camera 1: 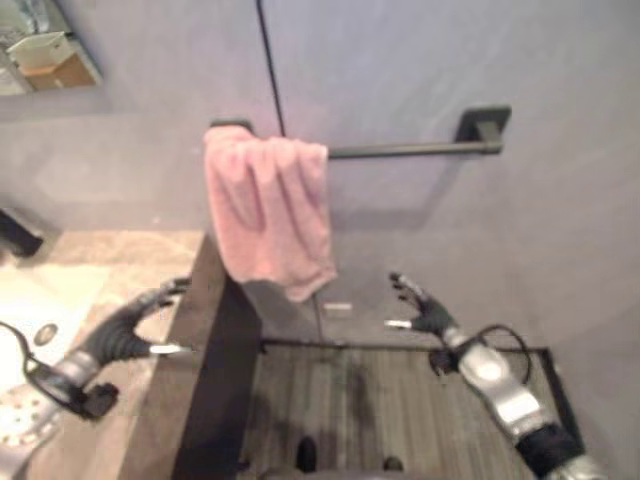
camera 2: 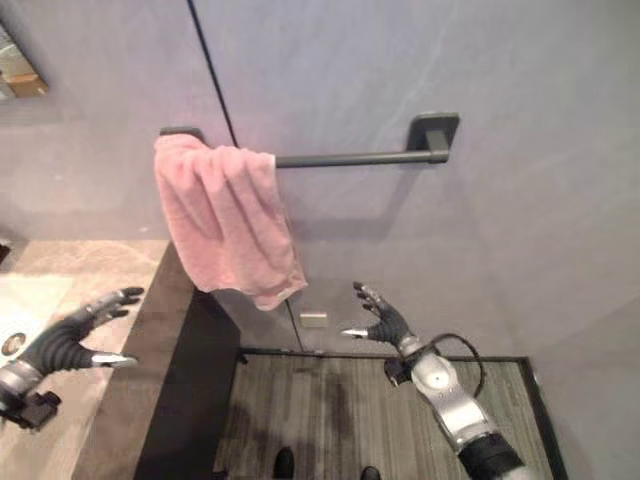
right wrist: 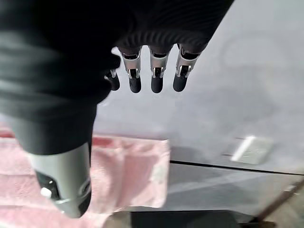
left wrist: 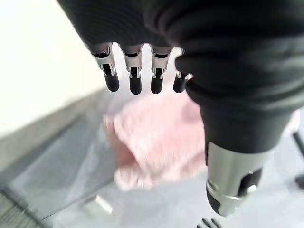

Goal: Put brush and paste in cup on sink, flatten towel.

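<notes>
Left eye view: a pink towel (camera 1: 268, 215) hangs bunched over the left end of a dark towel bar (camera 1: 415, 150) fixed to a grey wall (camera 1: 520, 230). Its cloth is gathered in folds and its lower edge hangs slanted above the dark end panel of the counter (camera 1: 215, 370). The stone counter top (camera 1: 110, 260) lies to the left of the panel. The left hand (camera 1: 125, 330) is held over the counter edge, fingers straight and spread, gripping nothing. The right hand (camera 1: 425, 310) is raised before the wall, below and to the right of the towel, fingers spread and empty. A small pale plate (camera 1: 338, 309) sits on the wall near the towel's lower corner. No writing is legible on it or anywhere else. A mirror edge (camera 1: 45, 45) shows at the upper left.

Right eye view: the same layout, with more wall to the right of the bar's mount (camera 2: 432, 135) and less of the mirror. Both hands are clear of the towel.

Left wrist view: the left hand's fingers (left wrist: 135, 78) extend straight, thumb apart, nothing between them. Past them the towel appears blurred, with the pale plate below it.

Right wrist view: the right hand's fingers (right wrist: 156, 78) are likewise straight and empty. Beyond the thumb the towel's lower edge lies against the wall, and the pale plate (right wrist: 249, 149) shows more closely, though no label can be read.
</notes>
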You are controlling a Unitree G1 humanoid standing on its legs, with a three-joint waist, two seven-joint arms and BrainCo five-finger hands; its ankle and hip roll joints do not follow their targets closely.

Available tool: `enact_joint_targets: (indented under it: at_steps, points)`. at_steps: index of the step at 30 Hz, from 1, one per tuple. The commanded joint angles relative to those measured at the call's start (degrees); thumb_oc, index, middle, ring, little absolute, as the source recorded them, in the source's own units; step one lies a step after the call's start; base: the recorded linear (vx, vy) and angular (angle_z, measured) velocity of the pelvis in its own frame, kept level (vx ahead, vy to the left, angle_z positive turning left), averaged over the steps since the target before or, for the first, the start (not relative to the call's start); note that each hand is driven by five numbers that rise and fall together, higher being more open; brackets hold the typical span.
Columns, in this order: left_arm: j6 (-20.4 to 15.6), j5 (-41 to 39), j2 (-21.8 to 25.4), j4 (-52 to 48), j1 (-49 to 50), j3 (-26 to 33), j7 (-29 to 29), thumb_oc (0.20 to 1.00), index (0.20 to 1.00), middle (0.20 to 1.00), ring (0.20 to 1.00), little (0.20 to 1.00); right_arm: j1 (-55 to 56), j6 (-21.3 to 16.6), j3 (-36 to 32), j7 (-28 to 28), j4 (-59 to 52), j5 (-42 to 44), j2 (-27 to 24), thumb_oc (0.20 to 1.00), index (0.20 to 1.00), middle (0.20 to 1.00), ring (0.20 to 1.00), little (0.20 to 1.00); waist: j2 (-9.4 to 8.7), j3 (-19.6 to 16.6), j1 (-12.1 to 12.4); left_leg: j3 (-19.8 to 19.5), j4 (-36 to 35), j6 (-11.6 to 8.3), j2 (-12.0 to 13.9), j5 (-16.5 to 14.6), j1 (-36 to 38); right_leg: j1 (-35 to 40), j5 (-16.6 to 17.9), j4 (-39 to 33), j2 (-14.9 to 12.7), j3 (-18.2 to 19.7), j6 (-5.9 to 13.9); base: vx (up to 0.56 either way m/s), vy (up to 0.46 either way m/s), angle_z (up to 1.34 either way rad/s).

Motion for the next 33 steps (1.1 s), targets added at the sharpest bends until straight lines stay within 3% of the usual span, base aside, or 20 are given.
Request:
enact_joint_targets:
  at_steps: [1,6,16,24,26,33]
  points:
    - [-4.2,-5.2,0.1,2.4,-3.0,4.5,1.7,1.000,1.000,1.000,1.000,1.000,-4.9,-3.1,1.5,0.1,-3.2,4.3,-0.4,1.000,1.000,1.000,1.000,1.000,-3.04,-0.5,0.8,-1.3,0.7,3.19,-2.0,-3.5,0.9,0.4,0.4,-0.1,-1.4,-1.9,3.11,0.00,0.071,0.05]
    - [-3.8,-1.7,-2.3,4.6,-7.4,6.2,5.9,1.000,1.000,1.000,1.000,1.000,-8.8,-2.0,2.1,-1.2,-3.5,4.2,1.3,1.000,1.000,1.000,1.000,1.000,-3.24,-0.2,2.2,-1.3,0.7,3.64,-2.5,-3.6,0.6,0.1,0.9,-0.1,-2.2,-2.2,3.35,0.00,0.081,0.02]
    - [-3.1,-2.6,1.9,10.9,-13.2,7.1,5.8,1.000,1.000,1.000,1.000,1.000,-15.9,-0.1,6.4,0.0,-6.3,6.2,3.9,1.000,1.000,1.000,1.000,1.000,-3.92,0.7,3.7,-0.1,0.7,4.73,-3.3,-4.1,-0.2,-1.1,2.1,-0.1,-3.1,-1.1,4.07,0.02,0.069,-0.05]
    - [-1.5,-5.2,5.6,18.1,-22.9,1.0,6.1,1.000,1.000,1.000,1.000,1.000,-22.9,1.0,10.9,0.5,-7.7,6.7,5.8,1.000,1.000,1.000,1.000,1.000,-4.76,1.9,3.8,1.6,2.6,5.58,-3.7,-5.3,-1.2,-1.8,3.4,-0.1,-3.4,0.2,4.46,0.02,0.070,-0.14]
    - [-0.7,-4.3,7.9,21.2,-27.8,-2.8,6.5,1.000,1.000,1.000,1.000,1.000,-26.6,2.0,13.2,0.4,-7.2,6.1,7.5,1.000,1.000,1.000,1.000,1.000,-5.30,2.1,3.2,3.0,2.8,6.00,-3.6,-5.8,-1.0,-2.4,4.9,-0.1,-3.5,1.4,4.79,0.04,0.105,-0.21]
    - [0.4,-4.0,6.9,24.3,-33.9,-7.2,7.4,1.000,1.000,1.000,1.000,1.000,-30.1,3.6,14.8,-0.4,-4.6,4.6,9.9,1.000,1.000,1.000,1.000,1.000,-6.35,2.1,2.8,5.2,2.8,6.52,-3.3,-6.7,-0.2,-2.9,6.5,-0.1,-3.4,3.0,5.30,0.04,0.071,-0.25]
